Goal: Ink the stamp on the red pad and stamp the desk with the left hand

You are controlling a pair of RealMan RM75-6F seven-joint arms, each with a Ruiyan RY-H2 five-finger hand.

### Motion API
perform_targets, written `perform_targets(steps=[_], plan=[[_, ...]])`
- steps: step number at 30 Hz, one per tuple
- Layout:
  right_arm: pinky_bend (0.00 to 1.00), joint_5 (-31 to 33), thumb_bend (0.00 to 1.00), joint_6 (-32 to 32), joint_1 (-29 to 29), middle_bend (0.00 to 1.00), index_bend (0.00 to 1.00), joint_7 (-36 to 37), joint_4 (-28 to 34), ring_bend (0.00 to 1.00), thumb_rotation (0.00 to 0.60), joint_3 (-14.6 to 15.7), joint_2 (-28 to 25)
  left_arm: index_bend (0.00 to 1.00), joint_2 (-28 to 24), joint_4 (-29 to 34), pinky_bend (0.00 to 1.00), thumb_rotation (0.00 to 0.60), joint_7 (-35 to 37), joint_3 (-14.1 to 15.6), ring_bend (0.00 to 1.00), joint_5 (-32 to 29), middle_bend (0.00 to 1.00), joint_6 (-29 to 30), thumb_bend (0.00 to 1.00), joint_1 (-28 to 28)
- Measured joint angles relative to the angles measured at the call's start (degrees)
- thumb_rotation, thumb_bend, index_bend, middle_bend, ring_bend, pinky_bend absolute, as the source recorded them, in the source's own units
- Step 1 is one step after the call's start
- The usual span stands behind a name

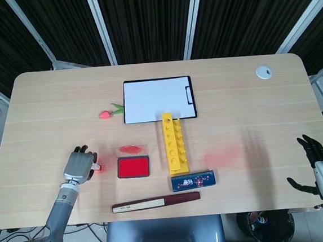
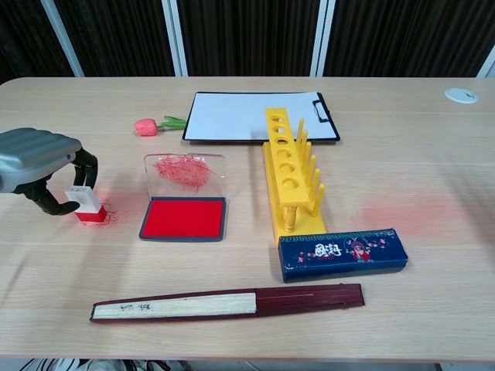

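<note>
I am pinching the stamp (image 2: 85, 203) between thumb and fingers of my left hand (image 2: 37, 168), pressing its red base onto the desk (image 2: 232, 263), just left of the red pad (image 2: 184, 218). It is looking small, light and rigid, so gripping the white upper block is suiting it. My hand is arching knuckles-up, forearm trailing toward the desk's near edge.

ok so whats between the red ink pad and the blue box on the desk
The foot of the yellow rack stands between the red ink pad and the blue box, closer to the box; the chest view shows it best.
</note>
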State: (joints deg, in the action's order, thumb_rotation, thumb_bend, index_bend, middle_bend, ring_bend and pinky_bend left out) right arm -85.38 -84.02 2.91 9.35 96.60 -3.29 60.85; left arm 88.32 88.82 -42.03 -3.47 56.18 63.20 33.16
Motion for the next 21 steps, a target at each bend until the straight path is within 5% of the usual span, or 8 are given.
perform_targets(steps=[21], plan=[[0.19, -0.4, 0.26, -0.3, 0.0, 0.00, 0.06, 0.1, -0.2, 0.00, 0.600, 0.0, 0.1, 0.48, 0.3, -0.2, 0.22, 0.600, -0.3, 0.3, 0.17, -0.7, 0.47, 0.5, 0.31, 0.2]])
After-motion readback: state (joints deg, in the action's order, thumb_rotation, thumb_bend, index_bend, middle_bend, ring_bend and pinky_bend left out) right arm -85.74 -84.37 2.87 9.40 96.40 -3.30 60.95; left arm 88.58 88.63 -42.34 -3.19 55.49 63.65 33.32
